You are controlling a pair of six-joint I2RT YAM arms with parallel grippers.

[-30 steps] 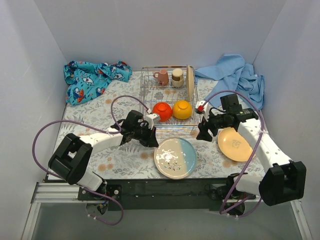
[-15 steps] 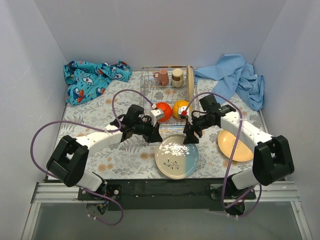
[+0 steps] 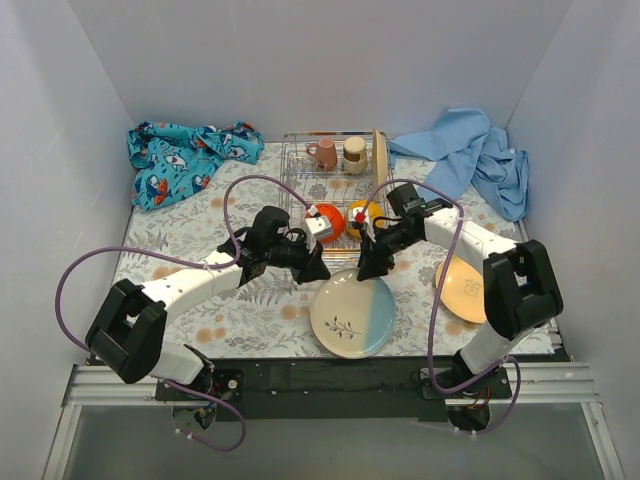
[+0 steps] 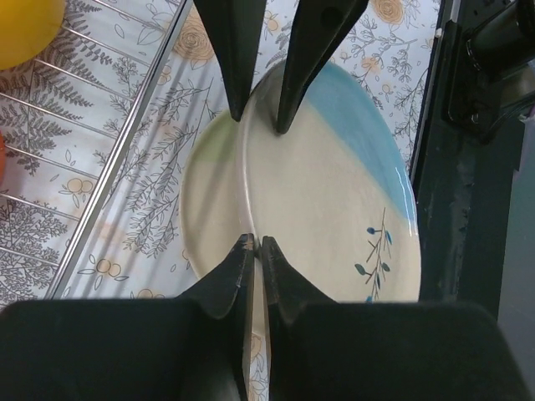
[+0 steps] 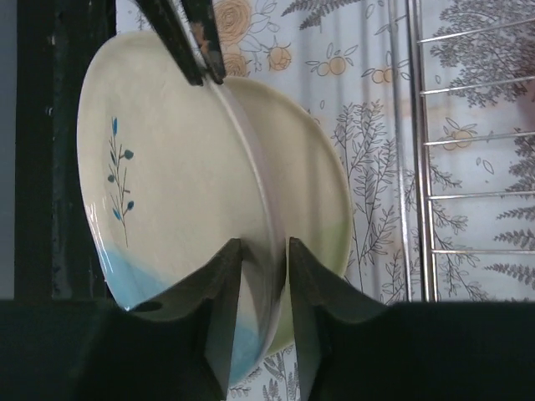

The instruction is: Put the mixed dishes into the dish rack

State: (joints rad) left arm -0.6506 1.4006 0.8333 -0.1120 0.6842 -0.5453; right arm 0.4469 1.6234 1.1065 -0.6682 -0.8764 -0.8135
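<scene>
The left gripper is closed tight on the left part of the far rim of the round cream-and-light-blue plate. The plate sits tilted over the floral tabletop, just in front of the silver wire dish rack. To the right, the right gripper straddles the same rim with one finger on each face, though I cannot tell whether it presses on the plate.

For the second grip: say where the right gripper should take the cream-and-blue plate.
On the cream-and-blue plate, the thin far-right rim, approached from the dish rack side. The left gripper pinches the far-left rim and that edge looks lifted, exposing it.
</scene>
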